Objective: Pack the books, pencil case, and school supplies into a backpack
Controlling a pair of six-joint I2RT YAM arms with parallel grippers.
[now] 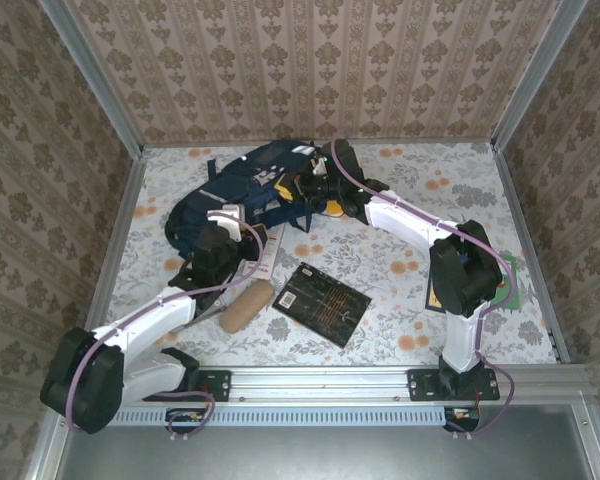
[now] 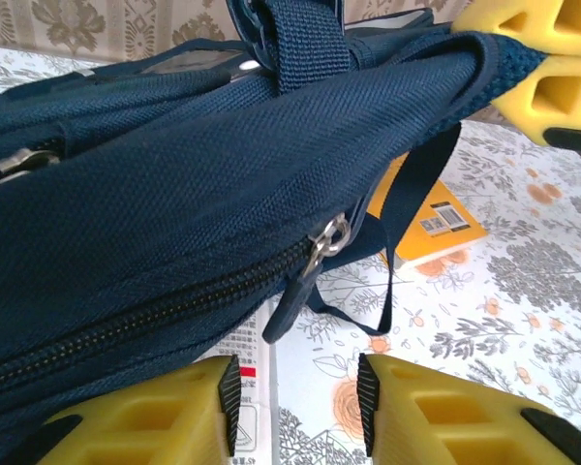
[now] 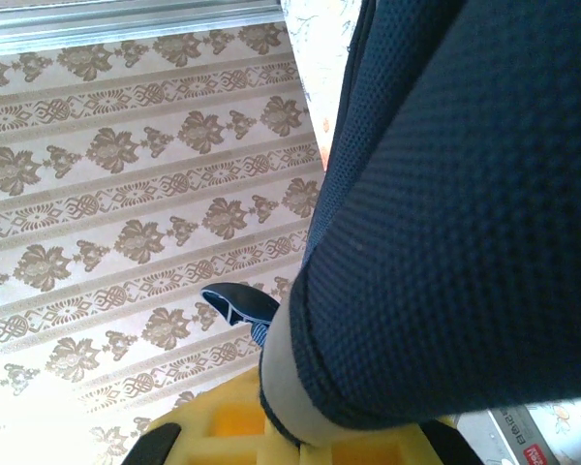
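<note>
I seem to be opening the backpack (image 1: 242,185) at the tabletop's far middle. My right gripper (image 2: 511,56) pinches its padded edge, and my left gripper (image 2: 295,402) hangs released by the zipper pull (image 2: 321,242), which it must next close on.

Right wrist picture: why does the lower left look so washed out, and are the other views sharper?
Right wrist: glare bleaches the wallpaper there; the backpack weave is crisp. Left wrist: zipper pull sharp, even light. Top external: soft, even, faint shadows.
</note>
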